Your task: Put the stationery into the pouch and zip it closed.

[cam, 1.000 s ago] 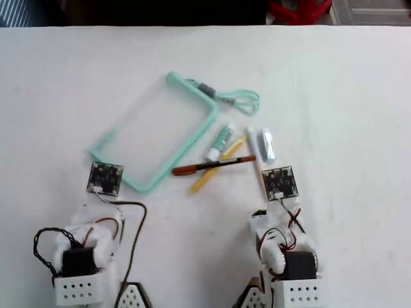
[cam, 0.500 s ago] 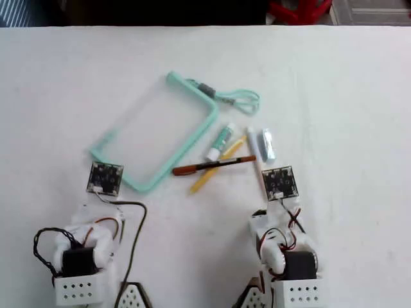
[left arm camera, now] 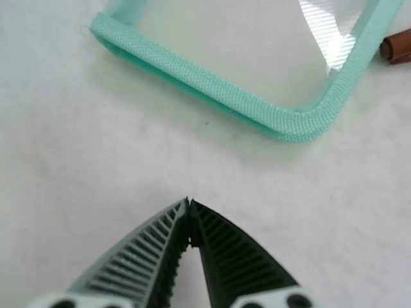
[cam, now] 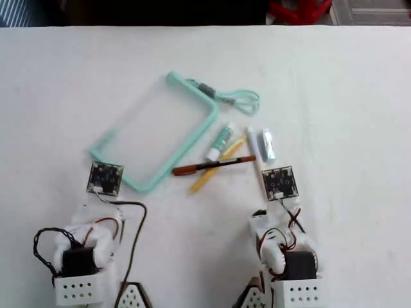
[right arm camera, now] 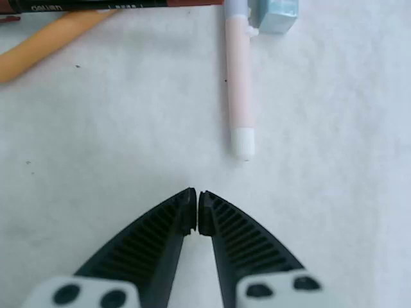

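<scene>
At the near edge of the white table (cam: 347,96) the two arms sit side by side, the left one below the pouch's near corner and the right one below the loose stationery.

The left gripper (left arm camera: 188,205) has its jaws pressed together at the tips and holds nothing. It sits over bare table, near the pouch's green edging (left arm camera: 212,90) but apart from it. The right gripper (right arm camera: 196,196) is likewise closed tip to tip and empty, and its point lies close to the rounded end of a white pen (right arm camera: 239,83) without touching it.

Beyond the right gripper the stationery lies in a loose cluster, all of it outside the pouch. In the high view the white pen (cam: 255,154) runs away from the arm. A small light-blue item (cam: 268,144) lies just beside its far end. A brown pen (cam: 212,166) lies across a yellow pencil (cam: 202,181), and its tip reaches the white pen. Just past them lies a green-and-white tube (cam: 220,142), close to the pouch's long side.

The pouch (cam: 192,138) — clear, with mint-green trim — lies flat and aslant on the table to the left of the cluster. The brown pen's butt end (left arm camera: 398,48) lies just beside its near long edge. At the pouch's far corner a green cord (cam: 237,98) loops out across the table. Whether the zip is open I cannot tell.
</scene>
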Tool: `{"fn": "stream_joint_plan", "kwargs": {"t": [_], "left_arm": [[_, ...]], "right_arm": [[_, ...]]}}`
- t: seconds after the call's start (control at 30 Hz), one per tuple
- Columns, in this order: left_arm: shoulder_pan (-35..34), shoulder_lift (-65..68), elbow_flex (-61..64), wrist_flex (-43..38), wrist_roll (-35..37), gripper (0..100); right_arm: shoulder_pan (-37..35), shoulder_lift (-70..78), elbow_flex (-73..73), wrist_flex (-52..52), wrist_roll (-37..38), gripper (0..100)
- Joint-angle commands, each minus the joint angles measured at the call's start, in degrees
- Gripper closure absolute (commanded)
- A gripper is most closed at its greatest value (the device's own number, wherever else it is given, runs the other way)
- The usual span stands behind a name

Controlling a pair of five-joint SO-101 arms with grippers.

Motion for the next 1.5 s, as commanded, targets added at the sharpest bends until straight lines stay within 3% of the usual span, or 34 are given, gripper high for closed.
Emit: {"fn": "stream_joint_plan", "kwargs": {"t": [0.0,0.13,0.23,0.37,0.6,0.8,1.03,1.13,1.37,1.47], "left_arm": [[-0.4,0.5,-1.1,0.2,0.2,96],[-2.0,0.5,-6.2,-6.2,0.4,92],[-3.2,0.5,-11.3,-9.7,-0.3,88],[-2.0,0.5,-12.4,-12.1,-10.6,79],[2.5,0.5,-6.6,-16.6,-5.6,76],[0.6,0.7,-0.2,-25.6,-6.7,76],[2.2,0.6,-0.4,-23.4,-9.7,76],[2.5,0.5,-3.4,-18.8,-13.6,76],[2.9,0.5,-6.0,-24.5,-8.0,76],[6.5,0.5,-6.2,-25.2,-7.2,76]], "right_arm": [[-0.8,-0.2,0.5,0.1,0.0,97.4],[-3.8,-0.3,0.5,-6.7,-0.2,97.4],[-5.9,-0.4,0.5,-18.7,0.1,97.4],[-8.6,-0.3,0.5,-37.4,0.1,97.1],[-19.3,-0.2,0.5,-51.8,2.8,78.6],[-22.7,-0.2,0.5,-40.3,2.7,88.3],[-18.1,-0.2,0.5,-34.5,2.9,88.2],[-18.1,-0.2,0.5,-34.5,3.0,88.2],[-18.0,-0.3,0.5,-34.6,3.0,88.2],[-18.0,-0.3,0.5,-34.6,3.0,88.2]]}}
